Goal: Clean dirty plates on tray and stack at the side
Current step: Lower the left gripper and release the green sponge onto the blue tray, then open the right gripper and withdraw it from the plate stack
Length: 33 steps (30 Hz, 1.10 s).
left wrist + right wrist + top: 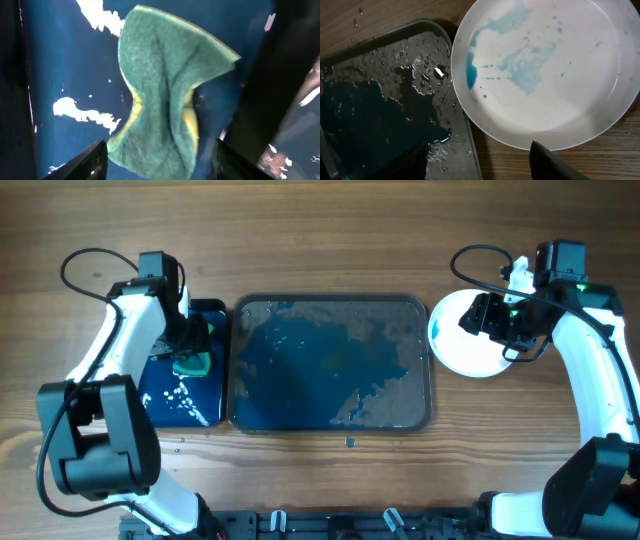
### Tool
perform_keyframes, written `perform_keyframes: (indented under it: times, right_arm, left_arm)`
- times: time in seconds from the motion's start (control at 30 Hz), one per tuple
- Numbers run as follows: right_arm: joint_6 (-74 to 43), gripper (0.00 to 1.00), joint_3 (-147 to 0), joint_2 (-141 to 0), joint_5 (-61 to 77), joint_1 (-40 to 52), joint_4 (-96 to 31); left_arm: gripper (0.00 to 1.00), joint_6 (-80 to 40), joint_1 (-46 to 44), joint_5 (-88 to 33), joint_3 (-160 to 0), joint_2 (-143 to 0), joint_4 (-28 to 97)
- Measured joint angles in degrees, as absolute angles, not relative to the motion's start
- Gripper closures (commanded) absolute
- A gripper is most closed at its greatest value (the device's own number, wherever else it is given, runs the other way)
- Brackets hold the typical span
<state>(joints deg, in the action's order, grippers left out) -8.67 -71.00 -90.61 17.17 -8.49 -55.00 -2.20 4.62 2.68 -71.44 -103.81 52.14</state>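
White plate (560,75) with pale blue smears, on the wooden table (590,160) just beside the wet dark tray (350,65), below the right gripper (480,162), jaws wide and holding nothing, left gripper (160,160) wide, green sponge (160,90) between its fingers, on the small blue tray (65,65)

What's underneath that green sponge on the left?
Below the sponge is a small glossy blue tray, with white reflections showing beside it. The patch of tray directly beneath the sponge is covered, so I can't see it.
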Motion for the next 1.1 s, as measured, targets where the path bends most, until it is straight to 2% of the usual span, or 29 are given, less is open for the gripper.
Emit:
perform_keyframes:
  times: [0.07,0.1,0.23,0.37,0.5,0.67,0.83,0.9,1.1]
  right_arm:
    - [-8.7,0.30,-71.0,-90.6,17.2,-8.5,-55.1]
    - [-8.6,0.28,-71.0,-90.4,17.2,-8.5,-55.1]
    - [-8.6,0.23,-71.0,-85.5,16.9,-8.5,-55.1]
    - [-8.4,0.23,-71.8,-78.7,15.8,-8.5,-55.5]
    - [-8.3,0.21,-72.8,-71.4,12.1,-8.4,-55.8]
    - [-6.8,0.09,-72.9,-65.3,7.6,-8.4,-56.7]
    - [-6.3,0.05,-72.9,-64.8,5.1,-8.4,-56.8]
    - [-6.3,0.00,-72.9,-64.8,4.8,-8.4,-56.8]
    - [-6.3,0.00,-72.9,-64.8,5.1,-8.4,-57.5]
  left_arm:
    - [0.06,-2.2,4.6,0.9,-75.4,-103.0,54.3]
    - [0.00,-2.1,4.6,0.3,-76.4,-102.4,55.1]
    - [0.00,-2.2,4.6,-4.7,-80.2,-94.2,55.9]
    - [0.00,-2.2,4.6,-7.5,-81.3,-86.6,56.0]
    - [0.00,-2.2,4.6,-8.1,-81.3,-85.9,56.2]
    - [0.00,-2.2,4.6,-8.3,-81.3,-85.9,56.2]
    - [0.00,-2.2,4.6,-8.3,-81.3,-85.9,56.2]
    - [0.00,-2.2,4.6,-8.4,-81.3,-85.9,56.2]
    - [0.00,-2.2,4.6,-8.5,-81.3,-85.9,56.2]
